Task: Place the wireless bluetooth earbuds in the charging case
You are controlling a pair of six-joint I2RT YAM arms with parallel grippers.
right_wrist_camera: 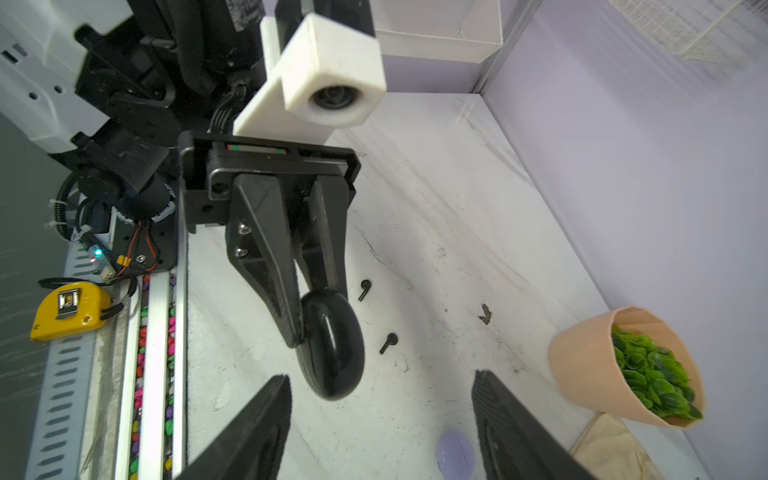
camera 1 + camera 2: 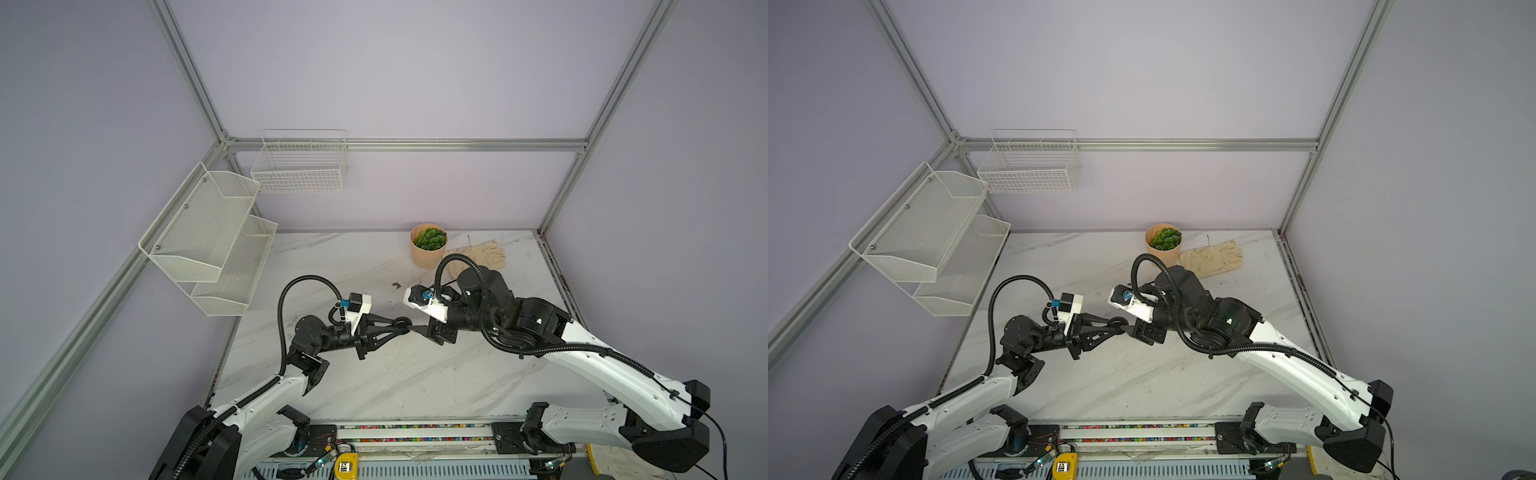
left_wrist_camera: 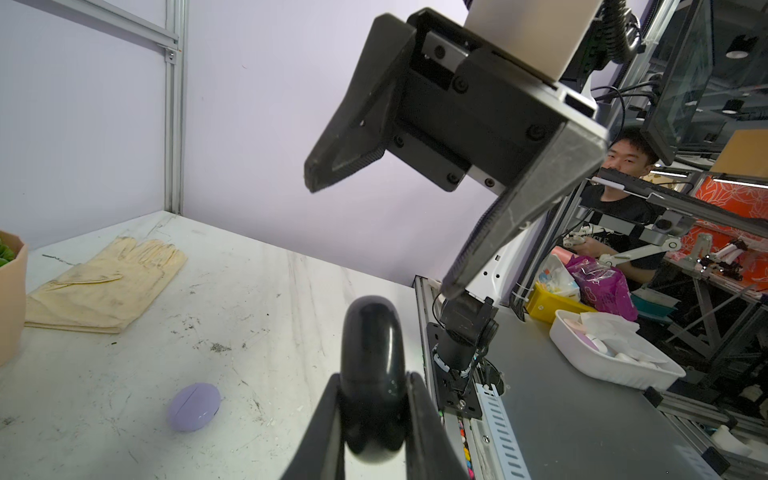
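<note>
My left fingers (image 1: 266, 249) are clamped on the black charging case (image 1: 332, 345), holding it clear of the bench (image 1: 436, 216); its lid looks shut. My right fingers (image 1: 249, 428) stand wide apart and empty, facing it. One black earbud (image 1: 365, 289) lies on the bench below, and the second earbud (image 1: 388, 343) lies near it, not touching; a lilac case (image 3: 194, 407) rests closed further off; I see no pale earbuds. I judge each earbud light, rigid and glossy, apt to skid or flick away; I'd pinch gently across the stem; the case shell looks slippery too.
</note>
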